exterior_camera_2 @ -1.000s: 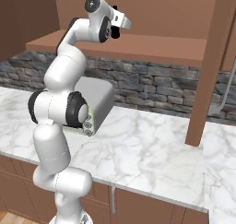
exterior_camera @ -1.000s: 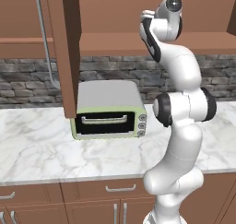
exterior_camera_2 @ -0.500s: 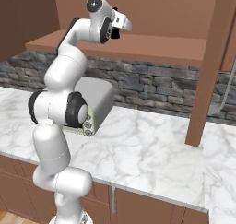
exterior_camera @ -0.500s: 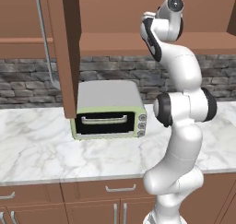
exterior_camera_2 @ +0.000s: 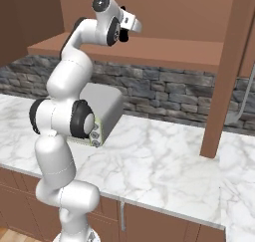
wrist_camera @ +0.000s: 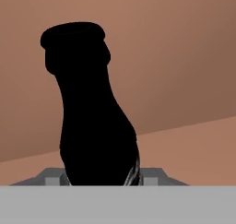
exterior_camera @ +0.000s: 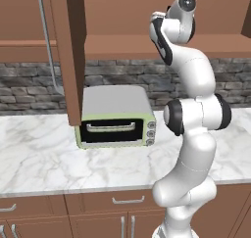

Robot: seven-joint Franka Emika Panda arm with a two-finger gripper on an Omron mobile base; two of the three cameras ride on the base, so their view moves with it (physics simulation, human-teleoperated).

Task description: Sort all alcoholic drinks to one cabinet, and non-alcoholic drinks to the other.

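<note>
1. Black contour cola bottle (wrist_camera: 90, 112): flared cap, narrow neck, swelling body; clamped upright in the gripper (exterior_camera_2: 124, 33), raised inside the open brown wall cabinet (exterior_camera_2: 164, 49).
2. Cabinet shelf floor: bare around the bottle.
3. Open cabinet door (exterior_camera: 68, 51): well left of the arm.

Rendered evenly and brightly, without glare or blur. Showed no cast shadows on the marble tabletop (exterior_camera: 44, 158) by the toaster oven (exterior_camera: 115, 117) or under the cabinet (exterior_camera_2: 149, 49). Kept sharp edges throughout both base views, with no bending at the borders. Left the cola bottle (wrist_camera: 90, 112) a flat black shape in the hand view, detail lost.
</note>
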